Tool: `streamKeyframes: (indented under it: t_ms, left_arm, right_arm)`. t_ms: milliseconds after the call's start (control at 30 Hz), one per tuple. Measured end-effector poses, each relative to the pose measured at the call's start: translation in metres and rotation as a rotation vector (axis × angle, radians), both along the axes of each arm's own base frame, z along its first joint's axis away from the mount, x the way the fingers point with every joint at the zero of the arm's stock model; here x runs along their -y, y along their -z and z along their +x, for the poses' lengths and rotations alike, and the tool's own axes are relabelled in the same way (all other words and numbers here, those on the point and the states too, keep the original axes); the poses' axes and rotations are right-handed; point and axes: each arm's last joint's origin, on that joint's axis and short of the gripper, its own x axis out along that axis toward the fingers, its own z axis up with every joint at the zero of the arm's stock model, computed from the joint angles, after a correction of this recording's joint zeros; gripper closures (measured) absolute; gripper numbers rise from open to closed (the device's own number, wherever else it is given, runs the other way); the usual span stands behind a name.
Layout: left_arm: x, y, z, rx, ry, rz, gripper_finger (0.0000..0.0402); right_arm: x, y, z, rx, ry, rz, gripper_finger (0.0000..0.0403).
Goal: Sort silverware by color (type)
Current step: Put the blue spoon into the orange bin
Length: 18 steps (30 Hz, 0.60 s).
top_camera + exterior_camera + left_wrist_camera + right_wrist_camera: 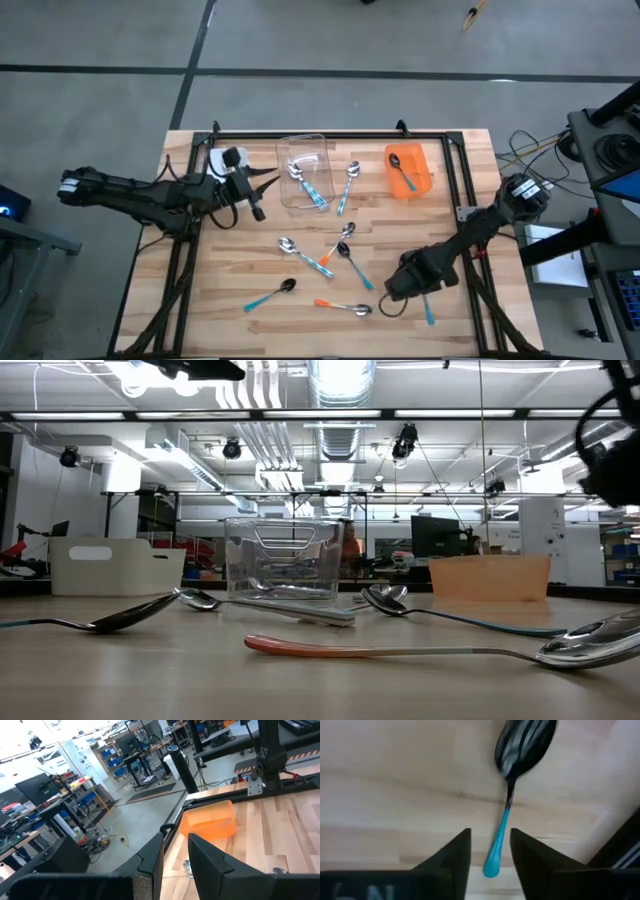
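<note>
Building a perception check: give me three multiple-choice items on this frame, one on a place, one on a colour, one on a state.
1. Where is the right gripper?
A. over the clear bin
B. low at the table's near right part, over a spoon
C. off the table

2. What colour is the handle of the spoon between the right gripper's fingers?
A. orange
B. white
C. light blue

3. What lies in the orange bin?
A. one spoon
B. nothing
C. four spoons

Key: 1 B, the high view shows it there. 2 C, the right wrist view shows a blue handle between the fingers, gaps either side. 3 A, a single dark-bowled spoon lies inside.
</note>
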Motion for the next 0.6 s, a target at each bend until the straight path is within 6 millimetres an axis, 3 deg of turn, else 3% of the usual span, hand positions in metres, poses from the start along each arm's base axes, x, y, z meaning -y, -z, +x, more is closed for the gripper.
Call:
streamKeyframes:
  t_ms: [133, 300, 433, 600]
  left_arm:
    - [0.0, -0.001, 0.0, 0.02, 0.0, -0.008, 0.033]
    - [0.0, 0.0, 0.003, 0.016, 0.001, -0.002, 0.033]
    - [0.0, -0.003, 0.002, 0.043, 0.001, 0.0, 0.033]
    - [0.001, -0.003, 0.005, 0.049, 0.001, -0.003, 0.033]
  right_arm:
    - [-0.003, 0.006, -0.008, 0.006, -0.022, -0.026, 0.0236]
    - [-0.007, 0.013, -0.018, -0.007, -0.056, -0.057, 0.0224]
    - [-0.009, 0.021, -0.023, -0.001, -0.065, -0.105, 0.0238]
    - [-0.011, 0.028, -0.024, 0.06, -0.047, -0.104, 0.0285]
